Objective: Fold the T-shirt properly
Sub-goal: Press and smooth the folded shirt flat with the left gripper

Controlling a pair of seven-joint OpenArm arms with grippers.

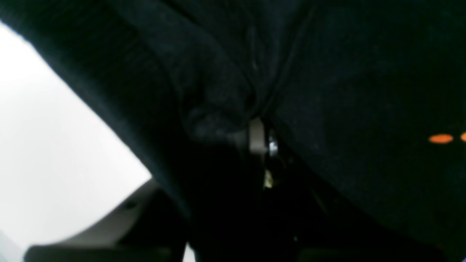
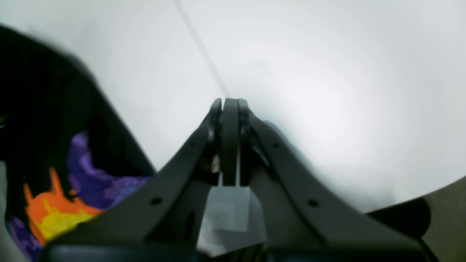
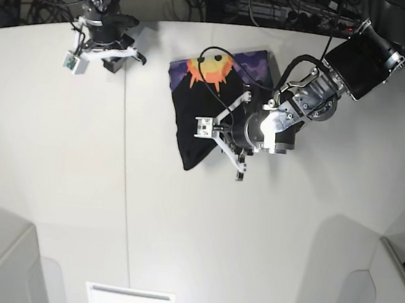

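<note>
T-shirt [image 3: 198,125]: black cloth, print with orange and yellow sun on purple ground, seen at its far end in base view and at left in right wrist view [image 2: 54,203]. Table [image 3: 72,202]: plain white, one thin dark seam line. Right gripper [image 2: 229,105]: dark grey fingers. Left gripper [image 3: 222,135]: light grey and black. Left wrist view: black fabric, two small orange spots.

base view looks down from overhead; both wrist views sit close, sharing the t-shirt [image 3: 207,108] with it.
</note>
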